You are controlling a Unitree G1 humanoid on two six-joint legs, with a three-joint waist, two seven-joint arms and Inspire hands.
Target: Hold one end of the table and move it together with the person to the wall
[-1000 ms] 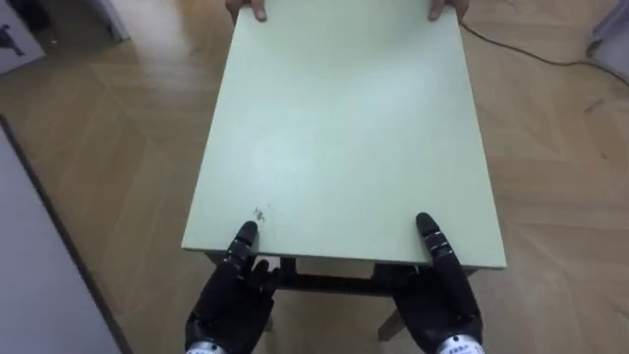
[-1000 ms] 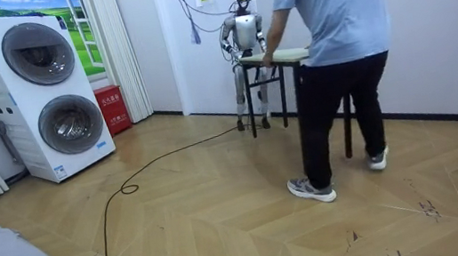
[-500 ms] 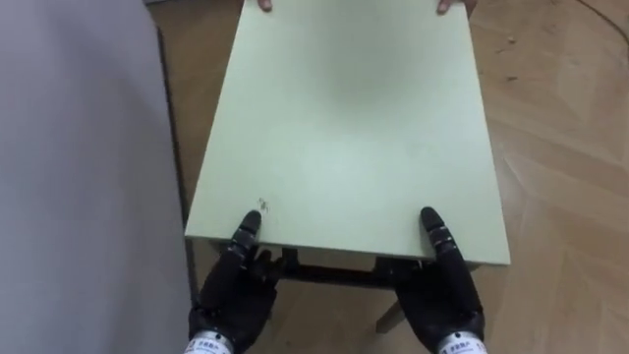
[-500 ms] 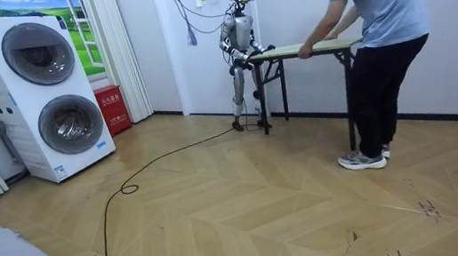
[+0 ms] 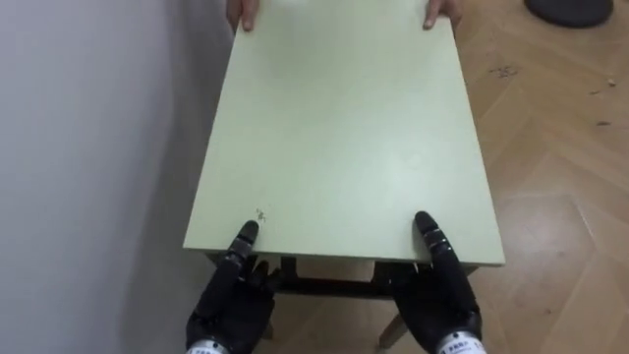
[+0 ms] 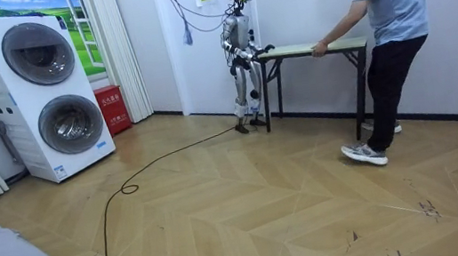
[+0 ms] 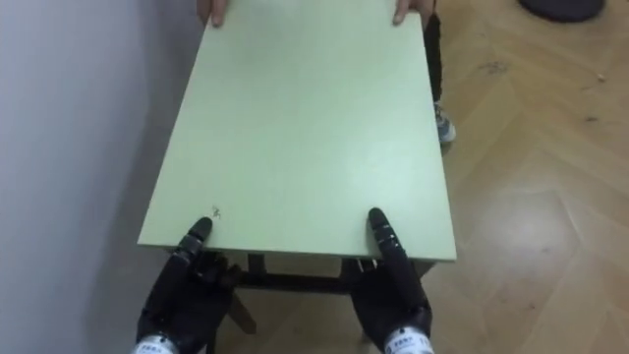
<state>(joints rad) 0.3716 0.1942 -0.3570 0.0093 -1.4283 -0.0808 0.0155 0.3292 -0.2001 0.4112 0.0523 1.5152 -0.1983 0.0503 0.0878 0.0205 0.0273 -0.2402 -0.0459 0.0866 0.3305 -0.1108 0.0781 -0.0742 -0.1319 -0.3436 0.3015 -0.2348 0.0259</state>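
Observation:
A pale green table (image 5: 334, 128) reaches away from me, and I hold its near edge with both hands. My left hand (image 5: 231, 300) grips the near left corner, thumb on top and fingers curled under the edge. My right hand (image 5: 442, 295) grips the near right corner the same way. At the far edge a person's hands (image 5: 244, 12) hold both corners. In the room view the table (image 6: 308, 48) stands level along the white wall, with me at its left end and the person (image 6: 386, 34) at its right end, stepping.
A white wall (image 5: 88, 147) runs close along the table's left side. Wooden floor (image 5: 560, 167) lies open to the right, with a dark round thing (image 5: 565, 10) at the top right. Stacked washing machines (image 6: 44, 91) and a floor cable (image 6: 129, 182) lie further off.
The table has swung round to lie along the wall. The person has stepped towards the room view's right with the far end. Both my hands have kept their hold.

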